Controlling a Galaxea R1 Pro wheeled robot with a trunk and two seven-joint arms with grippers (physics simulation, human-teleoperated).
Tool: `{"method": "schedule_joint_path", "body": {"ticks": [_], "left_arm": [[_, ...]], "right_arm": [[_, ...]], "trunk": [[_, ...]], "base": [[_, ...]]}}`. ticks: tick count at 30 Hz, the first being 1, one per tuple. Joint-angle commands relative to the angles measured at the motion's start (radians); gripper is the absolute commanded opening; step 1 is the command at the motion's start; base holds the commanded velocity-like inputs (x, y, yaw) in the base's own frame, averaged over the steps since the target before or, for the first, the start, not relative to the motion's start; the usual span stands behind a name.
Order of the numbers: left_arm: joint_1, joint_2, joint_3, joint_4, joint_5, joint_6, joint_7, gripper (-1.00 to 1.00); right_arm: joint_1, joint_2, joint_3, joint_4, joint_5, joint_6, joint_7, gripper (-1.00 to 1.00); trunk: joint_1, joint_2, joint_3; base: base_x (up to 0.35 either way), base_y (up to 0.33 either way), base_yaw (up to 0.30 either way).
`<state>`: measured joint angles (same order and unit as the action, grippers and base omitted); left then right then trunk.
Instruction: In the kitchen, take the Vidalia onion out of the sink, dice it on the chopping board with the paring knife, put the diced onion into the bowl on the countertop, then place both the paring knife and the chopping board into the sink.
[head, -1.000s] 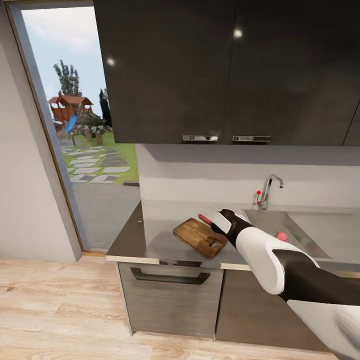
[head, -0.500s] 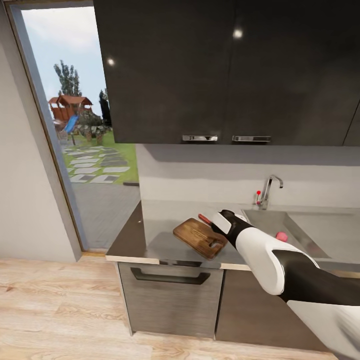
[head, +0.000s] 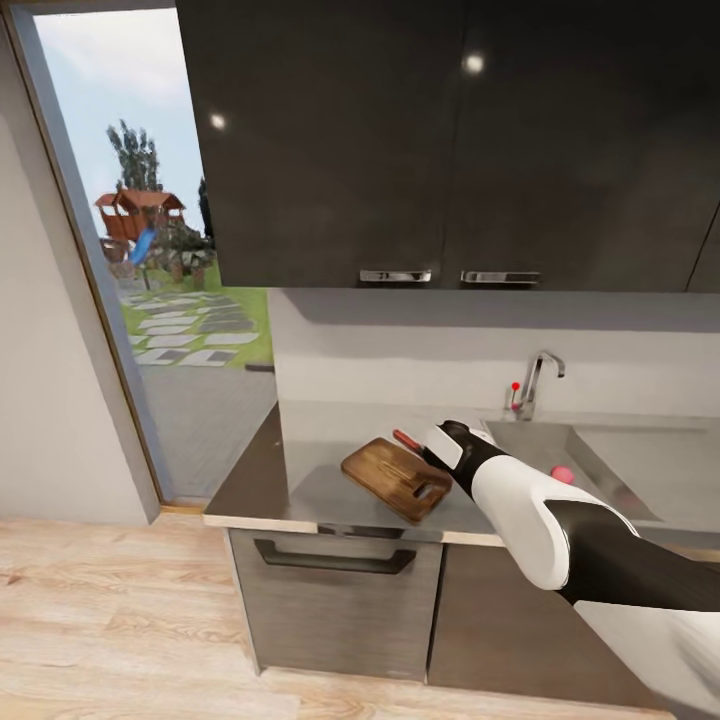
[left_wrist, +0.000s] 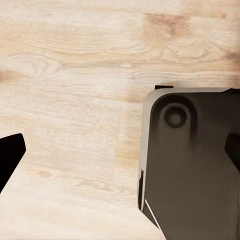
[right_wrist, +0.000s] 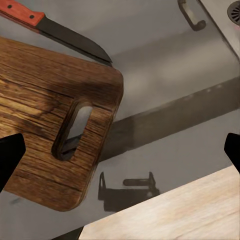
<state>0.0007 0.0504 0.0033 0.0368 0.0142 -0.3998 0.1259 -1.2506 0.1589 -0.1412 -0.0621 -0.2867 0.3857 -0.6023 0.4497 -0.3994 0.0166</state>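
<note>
The brown chopping board (head: 397, 480) lies on the grey countertop (head: 300, 480), left of the sink (head: 610, 450). The paring knife (head: 407, 440) rests on the counter at the board's far edge, red handle showing. The pink Vidalia onion (head: 562, 474) sits in the sink basin, beside my right forearm. My right gripper (right_wrist: 120, 155) hovers open over the board's slot end, nothing between its fingers. The right wrist view shows the board (right_wrist: 45, 135) and the knife (right_wrist: 65, 35) close below. My left gripper (left_wrist: 120, 155) is open, pointing down at the wood floor. The bowl is out of view.
Dark wall cabinets (head: 450, 150) hang above the counter. A chrome tap (head: 535, 380) with a red knob stands behind the sink. A glass door (head: 150, 280) to a garden is at the left. A drawer front (head: 330, 590) sits below the counter edge.
The whole head view has shifted slightly, so the camera has moved. The right arm keeps its place over the board, and the board, knife and onion lie as before.
</note>
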Motion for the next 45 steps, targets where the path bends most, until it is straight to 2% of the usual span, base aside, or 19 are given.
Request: {"method": "schedule_joint_path", "body": {"ticks": [1, 45], "left_arm": [[0.000, 0.000, 0.000, 0.002, 0.001, -0.005, 0.001, 1.00], [0.000, 0.000, 0.000, 0.003, 0.001, -0.005, 0.001, 1.00]], "right_arm": [[0.000, 0.001, -0.008, -0.002, 0.004, 0.006, -0.004, 1.00], [0.002, 0.004, -0.006, 0.011, 0.004, 0.004, -0.004, 1.00]], "trunk": [[0.000, -0.001, -0.001], [0.000, -0.001, -0.046]], "base": [[0.000, 0.000, 0.000], [0.028, -0.026, 0.000]]}}
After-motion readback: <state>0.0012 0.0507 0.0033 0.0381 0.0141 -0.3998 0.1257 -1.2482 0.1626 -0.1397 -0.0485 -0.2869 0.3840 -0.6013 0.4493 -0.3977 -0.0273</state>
